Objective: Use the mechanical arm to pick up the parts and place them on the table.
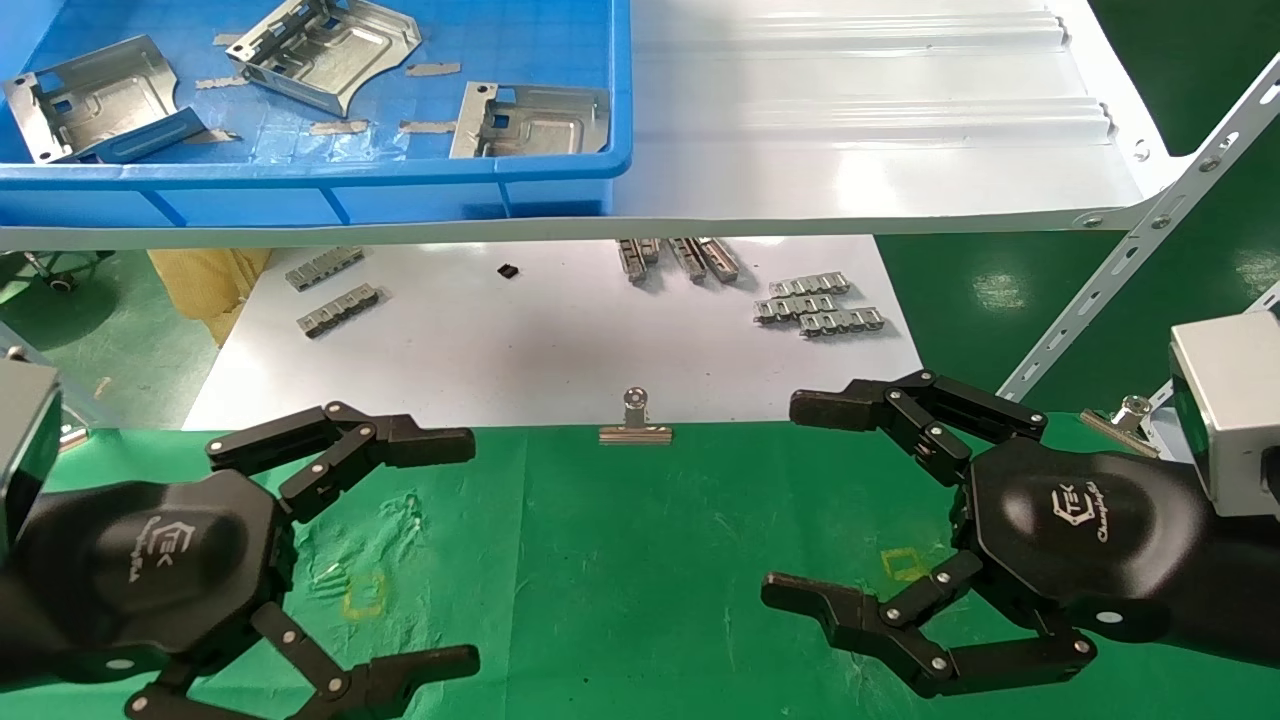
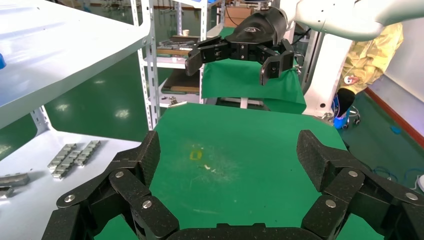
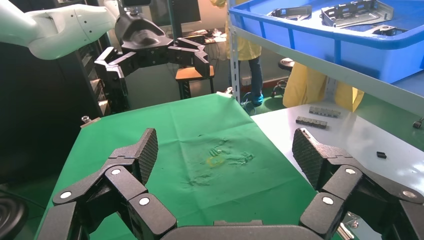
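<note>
Green cloth covers the desk (image 1: 640,560) beneath me. My left fingers (image 1: 440,550) and right fingers (image 1: 800,500) hover over it, spread wide, holding nothing. The parts (image 1: 325,50) lie in the blue bin (image 1: 400,180) on the far-left shelf.

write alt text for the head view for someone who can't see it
Two glossy black robot grippers, left and right, hover open and empty over a wrinkled green cloth table. Behind, three silver stamped sheet-metal parts lie in a blue plastic bin on a white shelf.
</note>
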